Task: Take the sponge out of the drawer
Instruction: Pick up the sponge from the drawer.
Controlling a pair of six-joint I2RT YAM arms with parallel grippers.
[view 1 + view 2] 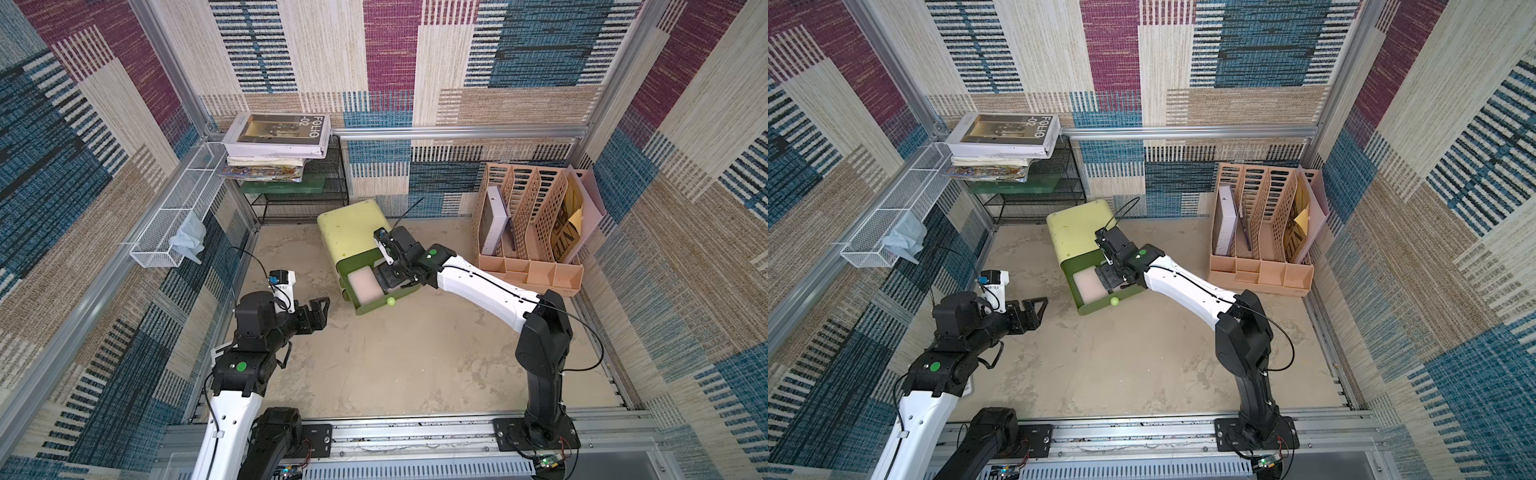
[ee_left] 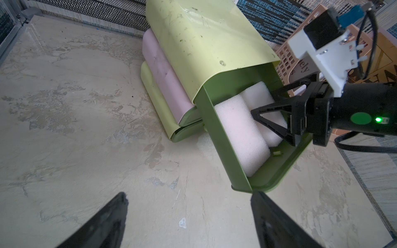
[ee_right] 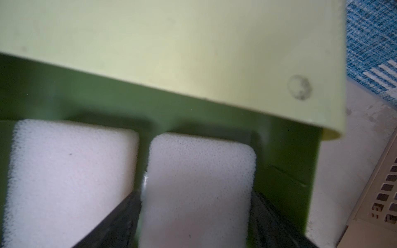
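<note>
Over on the left wall a wire basket point(image 1: 166, 232) is hanging with a blue cloth point(image 1: 189, 241) drooping out of it. A stack of books point(image 1: 277, 137) is sitting on a black mesh rack point(image 1: 307, 199) in the back corner. In front of them the left hand point(image 1: 323, 312) is hovering over the bench point(image 1: 395, 365), released and empty. Its fingers point(image 2: 103, 225) are standing wide apart and pointing toward the green cabinet point(image 1: 349, 228), well short of it.

The cabinet's top drawer point(image 1: 368, 309) is standing pulled out toward the front, and two pale sponges are lying side by side in it. The spare sponge point(image 1: 365, 286) is lying on the side nearer the left arm. The sponge point(image 3: 197, 171) is lying on the side nearer the right arm, and the right hand point(image 3: 195, 193) is reaching down into the drawer and straddling it. One finger point(image 3: 120, 223) is sitting in the slot between the two sponges, the other in the narrow strip between the sponge and the drawer's side wall. Both are lying right against its flanks, but I cannot tell whether they are squeezing it or only bracketing it.

The cabinet's top is overhanging the back of the drawer, just beyond the sponge's far end, while the way straight up is standing open. A broad stretch of bench is lying in front of the drawer. Further right, a peach file rack point(image 1: 528, 237) is standing against the back wall, apart from the cabinet.
</note>
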